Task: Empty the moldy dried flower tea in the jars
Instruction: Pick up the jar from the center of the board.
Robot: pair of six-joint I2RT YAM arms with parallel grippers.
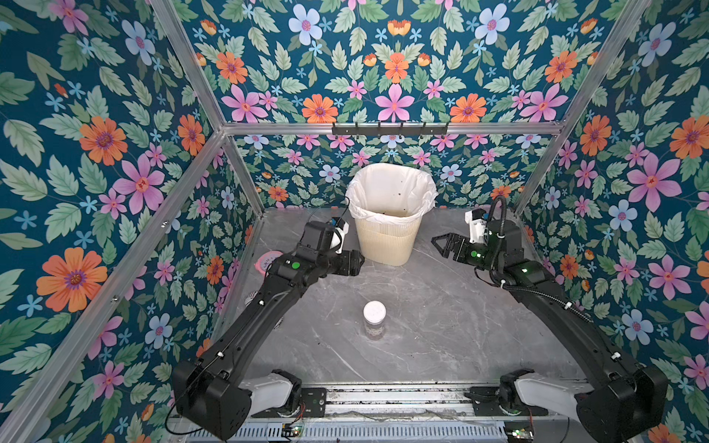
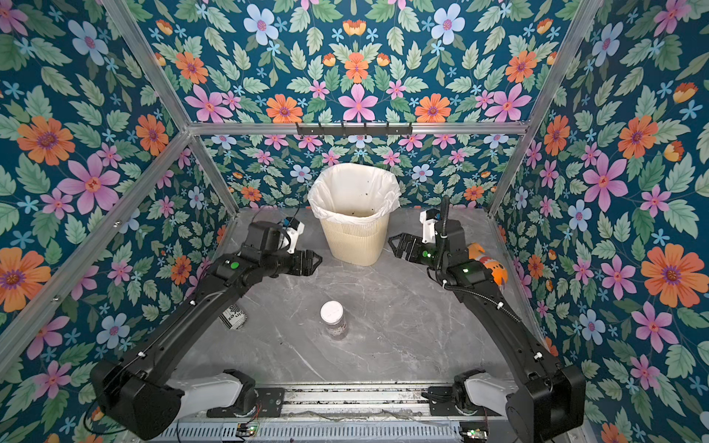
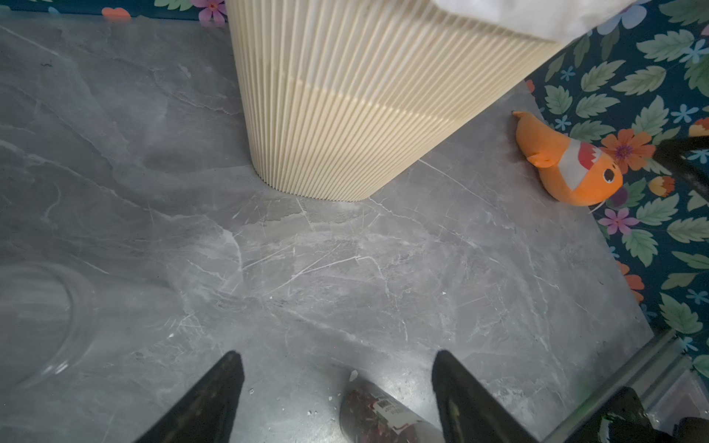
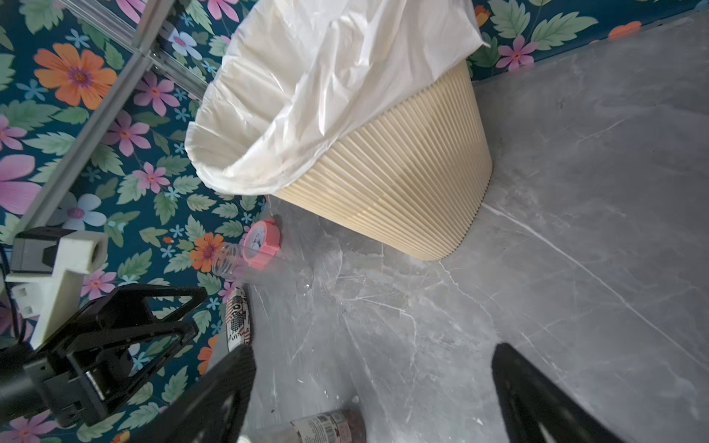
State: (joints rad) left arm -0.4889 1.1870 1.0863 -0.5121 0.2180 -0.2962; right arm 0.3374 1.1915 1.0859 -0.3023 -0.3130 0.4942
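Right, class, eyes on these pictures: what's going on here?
Two robot arms are at work by the lined cream bin, and neither holds anything: the left gripper and right gripper both hang open beside it. One clear jar lies on its side, apparently empty, by the pink clock. The white-lidded jar stands in the middle of the table, lid on, dried flower tea inside, so it is not yet emptied.

Robot test cell, not a home. An aluminium frame [image 1: 268, 128] carries floral wall panels [image 1: 395, 57] around a grey table [image 1: 441, 326]. Left arm [image 1: 249, 322] and right arm [image 1: 556, 307] stand on a rail [image 1: 395, 399] beside a bare circuit board [image 1: 518, 433].
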